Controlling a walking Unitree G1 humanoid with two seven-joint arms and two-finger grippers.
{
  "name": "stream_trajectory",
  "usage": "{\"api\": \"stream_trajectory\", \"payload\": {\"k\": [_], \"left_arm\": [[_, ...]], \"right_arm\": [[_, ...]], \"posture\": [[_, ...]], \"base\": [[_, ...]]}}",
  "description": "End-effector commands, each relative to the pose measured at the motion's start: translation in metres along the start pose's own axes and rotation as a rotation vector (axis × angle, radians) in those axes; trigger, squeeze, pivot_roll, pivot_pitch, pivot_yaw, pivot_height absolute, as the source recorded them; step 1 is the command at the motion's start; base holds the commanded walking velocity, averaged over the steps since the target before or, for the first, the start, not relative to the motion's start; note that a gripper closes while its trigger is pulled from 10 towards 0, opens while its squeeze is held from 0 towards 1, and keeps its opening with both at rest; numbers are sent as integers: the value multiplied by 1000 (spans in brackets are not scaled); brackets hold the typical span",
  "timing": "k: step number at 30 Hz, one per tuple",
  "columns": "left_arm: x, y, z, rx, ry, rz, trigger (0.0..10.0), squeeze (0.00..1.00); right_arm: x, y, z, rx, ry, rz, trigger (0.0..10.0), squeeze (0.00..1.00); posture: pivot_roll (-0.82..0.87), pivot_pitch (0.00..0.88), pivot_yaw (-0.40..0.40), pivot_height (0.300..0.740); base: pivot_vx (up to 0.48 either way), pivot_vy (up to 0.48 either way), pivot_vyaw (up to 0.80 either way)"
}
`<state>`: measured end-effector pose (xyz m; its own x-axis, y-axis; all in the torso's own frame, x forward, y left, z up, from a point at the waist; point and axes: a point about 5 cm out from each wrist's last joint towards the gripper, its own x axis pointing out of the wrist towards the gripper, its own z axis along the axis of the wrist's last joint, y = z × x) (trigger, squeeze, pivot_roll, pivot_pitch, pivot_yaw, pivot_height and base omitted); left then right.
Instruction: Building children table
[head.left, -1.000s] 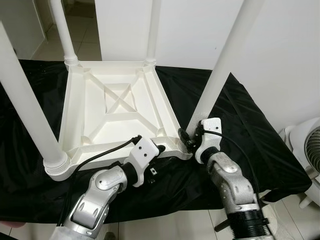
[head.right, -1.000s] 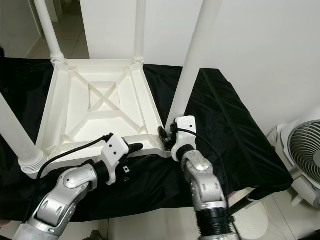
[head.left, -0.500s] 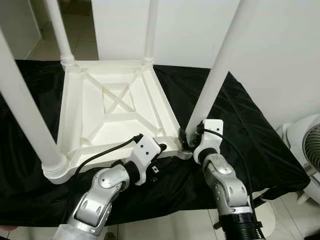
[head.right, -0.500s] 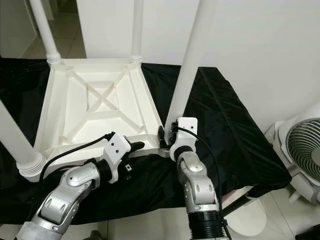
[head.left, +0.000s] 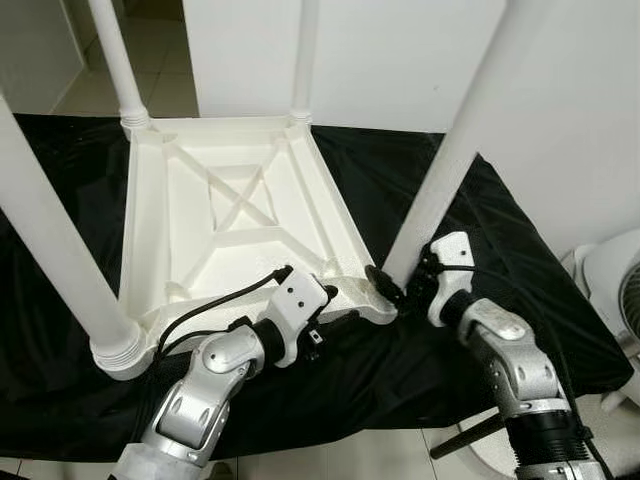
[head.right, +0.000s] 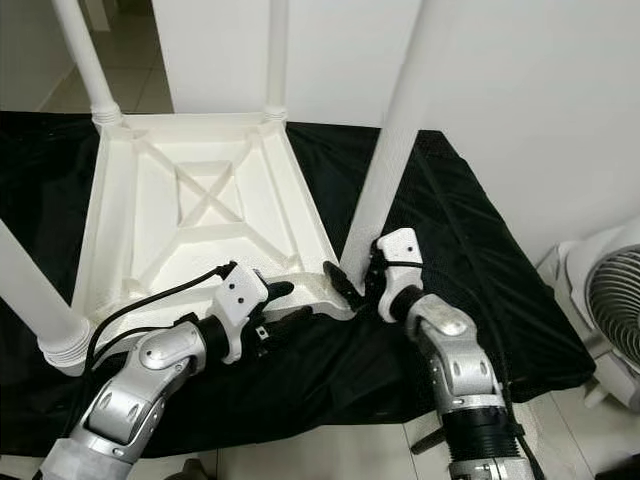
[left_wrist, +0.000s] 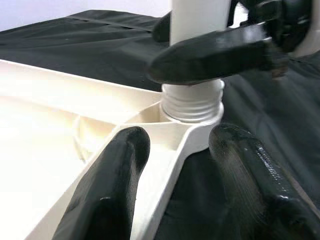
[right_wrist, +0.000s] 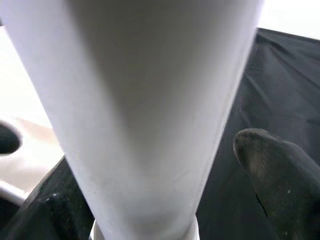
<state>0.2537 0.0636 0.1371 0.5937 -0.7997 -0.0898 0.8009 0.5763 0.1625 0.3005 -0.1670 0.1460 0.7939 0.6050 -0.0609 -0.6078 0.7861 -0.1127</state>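
A white children's table (head.left: 141, 232) lies upside down on a black cloth (head.left: 497, 228), its legs pointing up. At the near right corner stands one white leg (head.left: 452, 170), whose threaded foot (left_wrist: 193, 101) sits in the corner socket. My right gripper (head.left: 404, 280) is shut on this leg just above the socket, one finger (left_wrist: 212, 52) across its front, the other finger (right_wrist: 278, 172) on the far side. My left gripper (head.left: 337, 306) is open around the table's rim beside that corner, a finger (left_wrist: 107, 192) on each side of the rim.
Three more legs rise from the other corners: near left (head.left: 48, 235), far left (head.left: 114, 60), far right (head.left: 304, 55). A white fan (head.right: 603, 312) stands on the floor at the right, past the cloth's edge. A white wall is close behind.
My right arm has swung out to the right around the leg's foot, and the leg now leans a little further right. The left gripper stays around the rim.
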Motion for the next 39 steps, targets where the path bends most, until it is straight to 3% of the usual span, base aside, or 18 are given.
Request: {"api": "stream_trajectory", "payload": {"k": [1,7,8,9,10,19,26,27,35,39], "left_arm": [[-1,1,-5,-7,21,62,10000,0],[-5,1,-8,6,38,46,10000,0],[-6,1,-8,6,38,44,10000,0],[-6,1,-8,6,38,44,10000,0],[-6,1,-8,8,38,47,10000,0],[-2,1,-4,-1,21,68,10000,0],[-1,1,-3,0,17,59,10000,0],[0,1,-3,1,16,58,10000,0],[1,0,-2,-2,12,55,10000,0],[2,-2,-2,-8,9,52,10000,0]], "right_arm": [[-2,-5,2,-28,-11,37,10000,0],[-3,-10,-7,-21,33,197,10000,0],[-2,-11,-7,-27,35,201,9373,0],[-2,-11,-7,-27,35,201,9373,0],[-2,-12,-9,-7,43,217,0,0],[1,-7,-17,68,40,275,0,0],[3,-7,-18,89,37,228,0,0],[4,-7,-17,83,40,203,10000,0],[16,-5,-13,95,28,-69,10000,0],[23,16,-6,174,-13,-163,10000,0]], "posture": [[82,0,-77,740],[89,0,-81,740],[95,0,-84,740],[95,0,-84,740],[101,0,-87,740],[107,0,-89,740],[101,0,-83,740],[98,0,-82,740],[93,0,-83,740],[91,0,-87,740]], "base": [[0,0,0],[0,0,0],[0,0,0],[0,0,0],[0,0,0],[0,0,0],[0,0,0],[0,0,0],[0,0,0],[0,0,0]]}}
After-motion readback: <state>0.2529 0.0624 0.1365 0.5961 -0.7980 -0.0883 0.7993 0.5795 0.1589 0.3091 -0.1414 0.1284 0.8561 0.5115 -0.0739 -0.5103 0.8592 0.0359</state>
